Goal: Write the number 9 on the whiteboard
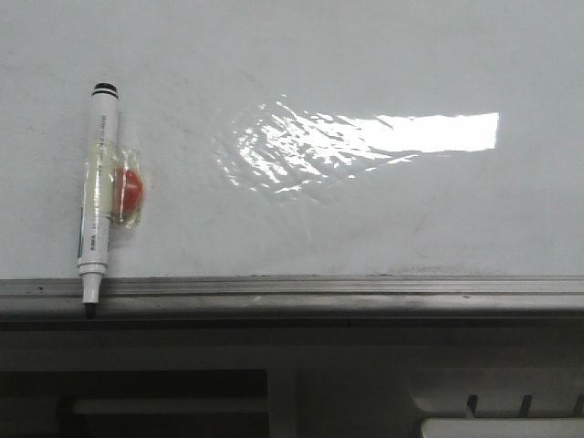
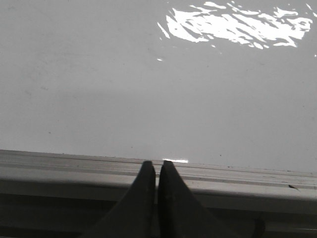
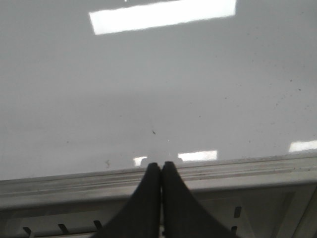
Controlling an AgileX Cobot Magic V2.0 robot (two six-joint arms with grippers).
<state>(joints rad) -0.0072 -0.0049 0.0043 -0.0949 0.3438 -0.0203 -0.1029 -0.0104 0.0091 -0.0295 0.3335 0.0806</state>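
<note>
Nearest the front camera, a grey metal edge rail [image 1: 365, 287] is seen running along the near side of the whiteboard [image 1: 365, 219]. On the board's left part a white marker [image 1: 97, 196] is laid, its uncapped tip reaching over the rail, with a red object [image 1: 129, 192] taped beside its barrel. A bright glare patch [image 1: 392, 135] is seen further right. No drawn number can be made out on the board. The left hand [image 2: 156, 167] is closed on nothing above the rail. The right hand [image 3: 160, 168] is likewise closed and empty.
</note>
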